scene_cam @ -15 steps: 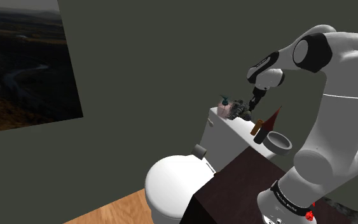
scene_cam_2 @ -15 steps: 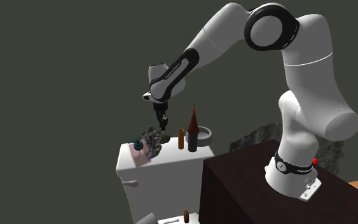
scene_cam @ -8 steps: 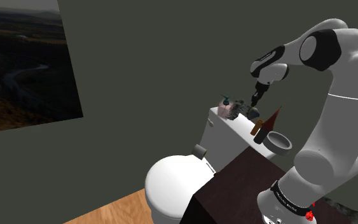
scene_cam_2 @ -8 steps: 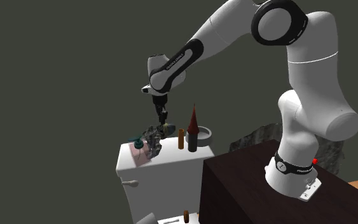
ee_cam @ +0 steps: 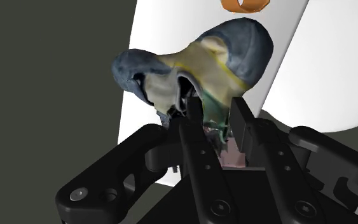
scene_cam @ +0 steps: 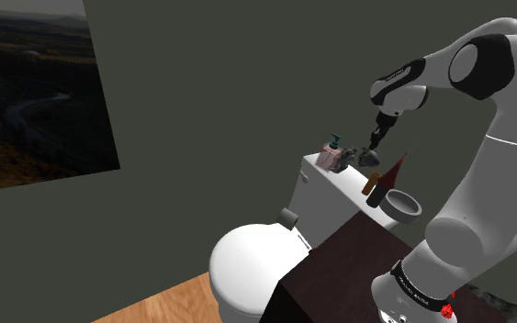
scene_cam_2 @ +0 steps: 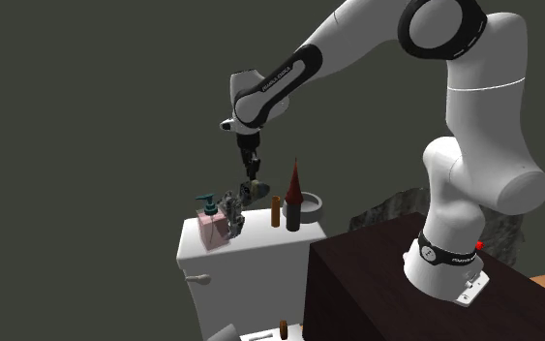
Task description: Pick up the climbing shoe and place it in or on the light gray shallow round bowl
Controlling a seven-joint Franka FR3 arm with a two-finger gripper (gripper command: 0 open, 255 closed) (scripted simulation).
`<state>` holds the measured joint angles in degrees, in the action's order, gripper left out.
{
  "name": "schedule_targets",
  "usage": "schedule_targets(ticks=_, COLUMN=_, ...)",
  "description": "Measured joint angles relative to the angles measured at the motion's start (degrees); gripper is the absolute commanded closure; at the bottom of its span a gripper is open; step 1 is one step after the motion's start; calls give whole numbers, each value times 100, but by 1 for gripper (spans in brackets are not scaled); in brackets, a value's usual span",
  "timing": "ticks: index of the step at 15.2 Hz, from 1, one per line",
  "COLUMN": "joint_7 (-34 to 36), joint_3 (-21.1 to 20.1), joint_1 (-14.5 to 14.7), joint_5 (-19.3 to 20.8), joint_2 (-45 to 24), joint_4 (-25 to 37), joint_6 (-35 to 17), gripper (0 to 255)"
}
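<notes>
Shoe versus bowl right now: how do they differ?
The climbing shoe is clasped in the gripper, clear above the toilet tank lid; the bowl stands on that lid. The shoe is blue-grey and yellowish; the bowl is plain grey. Both are over the tank.

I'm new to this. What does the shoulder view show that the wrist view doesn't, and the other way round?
Shoulder view, not wrist: the wall picture, the toilet, the grey bowl and the whole arm. Wrist view, not shoulder: the black fingers clasping the shoe at its yellowish opening, and its blue-grey toe. Both: the gripper holding the shoe over the white tank.
</notes>
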<state>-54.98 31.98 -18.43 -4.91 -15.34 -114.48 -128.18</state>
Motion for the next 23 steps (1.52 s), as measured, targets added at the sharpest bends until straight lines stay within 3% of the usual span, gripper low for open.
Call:
schedule_targets(ticks=11, joint_7=-379, joint_3=659, joint_1=-349, joint_5=1147, joint_2=1702, joint_4=-1538, joint_6=-167, gripper=255)
schedule_targets(ticks=23, joint_7=-1019, joint_3=1206, joint_1=-1377, joint_5=2564, joint_2=3447, joint_4=-2503, joint_6=208, gripper=255)
